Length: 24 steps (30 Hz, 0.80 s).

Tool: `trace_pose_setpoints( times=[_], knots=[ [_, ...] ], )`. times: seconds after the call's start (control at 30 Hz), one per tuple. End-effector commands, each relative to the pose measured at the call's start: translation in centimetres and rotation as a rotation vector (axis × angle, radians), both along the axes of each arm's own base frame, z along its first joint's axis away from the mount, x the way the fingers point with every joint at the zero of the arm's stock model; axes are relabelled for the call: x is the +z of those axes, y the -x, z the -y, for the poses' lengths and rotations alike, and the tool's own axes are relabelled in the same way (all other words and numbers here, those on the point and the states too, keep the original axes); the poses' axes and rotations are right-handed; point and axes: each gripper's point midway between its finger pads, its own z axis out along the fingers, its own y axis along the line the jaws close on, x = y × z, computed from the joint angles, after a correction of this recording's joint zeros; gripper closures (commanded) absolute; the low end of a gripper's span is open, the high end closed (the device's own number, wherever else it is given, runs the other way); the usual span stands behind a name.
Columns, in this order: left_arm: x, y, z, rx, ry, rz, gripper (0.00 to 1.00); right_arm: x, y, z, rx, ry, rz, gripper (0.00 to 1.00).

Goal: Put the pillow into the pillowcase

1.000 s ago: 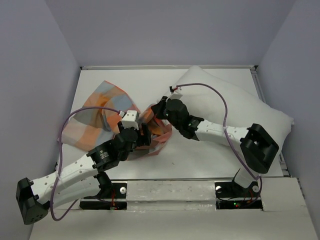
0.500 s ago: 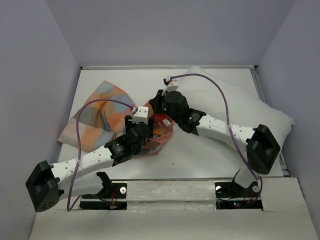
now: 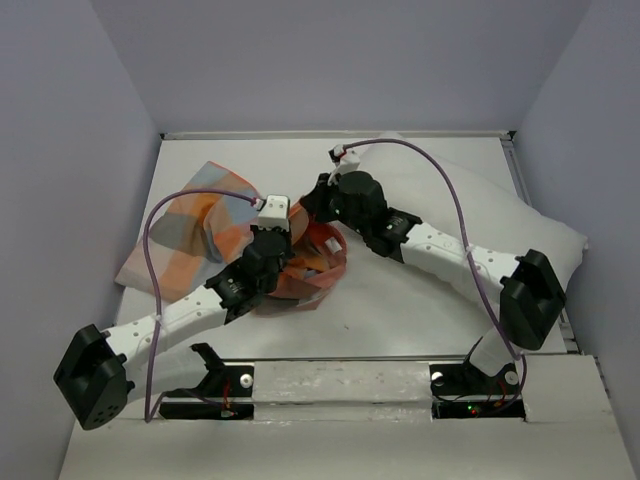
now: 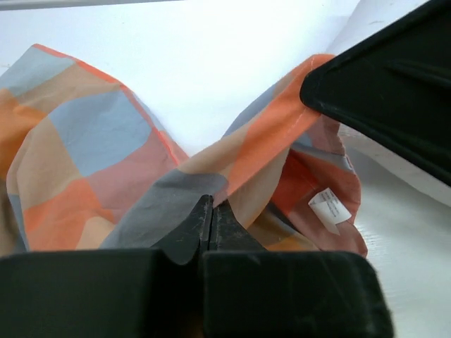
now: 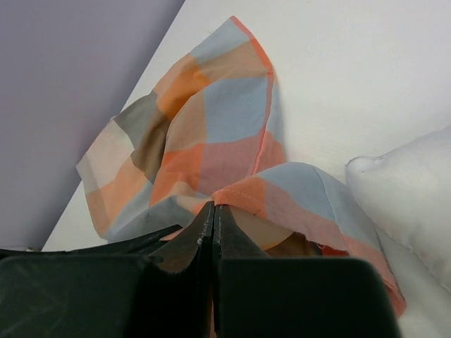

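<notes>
Left gripper (image 4: 211, 211), pinching the thin orange, light-blue and grey-tan checked fabric pillowcase (image 3: 190, 235), has travelled from the middle of the white bench (image 3: 400, 310) toward its far edge. Right gripper (image 5: 213, 215) has edged the same way. The case's mouth now gapes wider.

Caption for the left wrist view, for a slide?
Left gripper, jaws shut, pinches the checked pillowcase hem; white label visible at right.
</notes>
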Motion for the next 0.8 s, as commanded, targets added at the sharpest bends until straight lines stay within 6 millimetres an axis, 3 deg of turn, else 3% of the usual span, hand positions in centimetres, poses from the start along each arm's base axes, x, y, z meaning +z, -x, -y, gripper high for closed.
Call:
trace_pose_setpoints(
  times=[0.0, 0.1, 0.27, 0.3, 0.33, 0.37, 0.43, 0.5, 0.63, 0.7, 0.77],
  knots=[
    [4.9, -0.1, 0.4, -0.02, 0.162, 0.107, 1.0, 2.3, -1.6, 0.9, 0.057, -0.031, 0.02, 1.0],
    [5.6, 0.4, -0.1, -0.03, 0.212, 0.113, 1.0, 1.9, -1.9, 1.5, 0.07, 0.035, 0.026, 1.0],
    [6.8, 0.8, 0.4, -0.099, 0.314, 0.106, 1.0, 3.1, -3.1, 2.9, 0.08, 0.096, 0.044, 1.0],
    [7.5, 0.7, 0.2, -0.103, 0.332, 0.117, 1.0, 2.5, -2.0, 2.3, 0.156, 0.117, 0.016, 0.99],
    [8.1, 0.9, 0.9, -0.145, 0.355, 0.12, 1.0, 2.2, -2.2, 2.9, 0.162, 0.14, 0.008, 0.84],
    [8.7, 0.9, 1.3, -0.165, 0.378, 0.127, 1.0, 2.5, -2.1, 3.0, 0.182, 0.174, 0.029, 0.76],
    [9.4, 0.7, 1.8, -0.19, 0.402, 0.13, 1.0, 2.0, -1.3, 4.1, 0.208, 0.23, 0.011, 0.37],
    [9.5, 0.4, 2.4, -0.213, 0.421, 0.123, 1.0, 2.3, -0.7, 6.4, 0.233, 0.271, 0.008, 0.1],
    [9.5, -0.2, 3.4, -0.255, 0.456, 0.103, 1.0, 3.4, -0.8, 11.1, 0.235, 0.269, 0.009, 0.03],
    [9.6, -0.4, 4.0, -0.275, 0.471, 0.104, 1.0, 3.4, -2.4, 14.0, 0.168, 0.3, 0.01, 0.02],
    [9.6, -0.5, 4.6, -0.299, 0.475, 0.097, 1.0, 2.1, -6.1, 17.0, -0.007, 0.447, -0.009, 0.0]
  ],
)
